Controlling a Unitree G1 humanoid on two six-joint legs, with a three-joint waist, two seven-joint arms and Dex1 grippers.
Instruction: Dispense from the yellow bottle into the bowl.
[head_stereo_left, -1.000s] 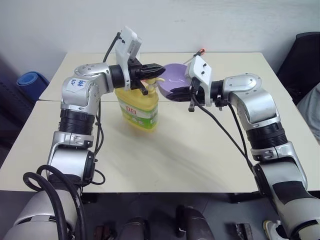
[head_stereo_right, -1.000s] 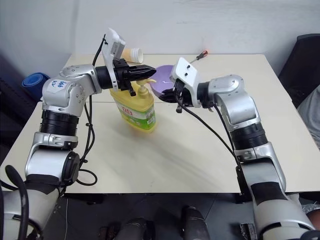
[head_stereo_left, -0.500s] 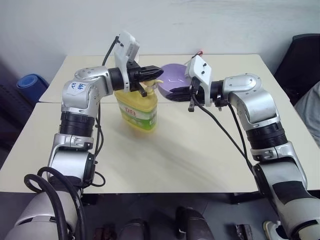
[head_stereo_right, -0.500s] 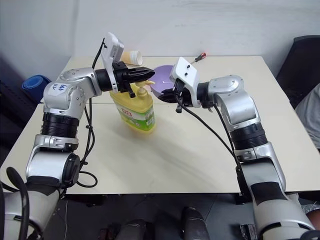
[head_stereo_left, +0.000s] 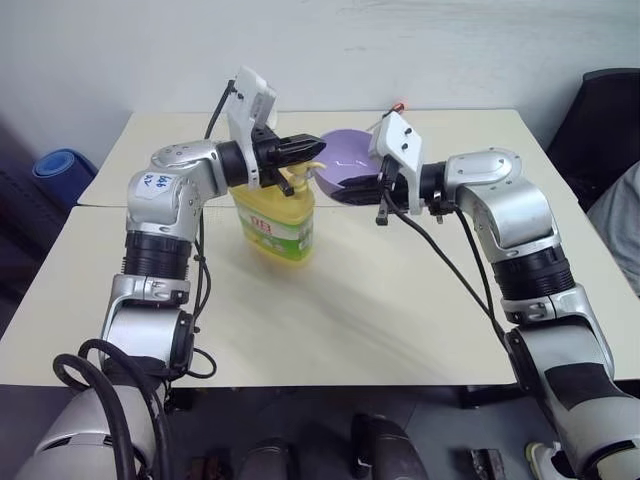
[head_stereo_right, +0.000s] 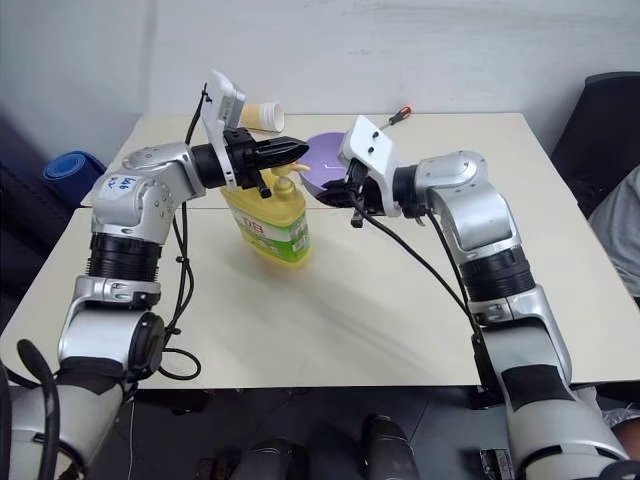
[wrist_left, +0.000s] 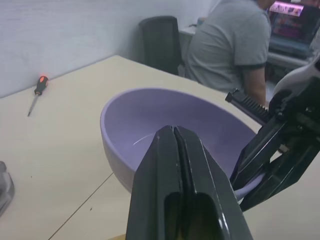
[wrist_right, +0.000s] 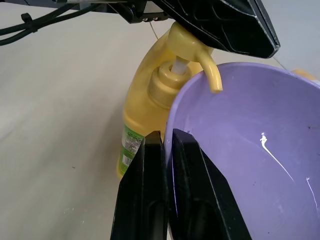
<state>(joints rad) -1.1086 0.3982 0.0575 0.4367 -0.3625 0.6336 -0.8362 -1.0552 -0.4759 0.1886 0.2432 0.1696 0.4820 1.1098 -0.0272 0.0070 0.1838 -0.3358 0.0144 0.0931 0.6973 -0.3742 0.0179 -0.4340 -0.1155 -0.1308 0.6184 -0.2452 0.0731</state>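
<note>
the near bench (head_stereo_left: 330, 320) lies open, while the yellow bottle (head_stereo_left: 275, 220), bowl (head_stereo_left: 345, 165) and paper cup (head_stereo_right: 263, 116) crowd its far side.

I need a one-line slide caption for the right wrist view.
Right gripper holds the purple bowl by its rim under the yellow bottle nozzle.

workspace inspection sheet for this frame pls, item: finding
Surface: two beige tables pushed together.
Job's things: large yellow plastic pump bottle upright; round lavender plastic bowl held with its rim under the yellow nozzle.
Clutter: small paper cup on its side; red-handled screwdriver.
Hands: left hand shut, over the pump head; right hand shut on the bowl's rim.
Cables: black cables along both arms.
Surroundings: seated person, black chair, blue roll.
</note>
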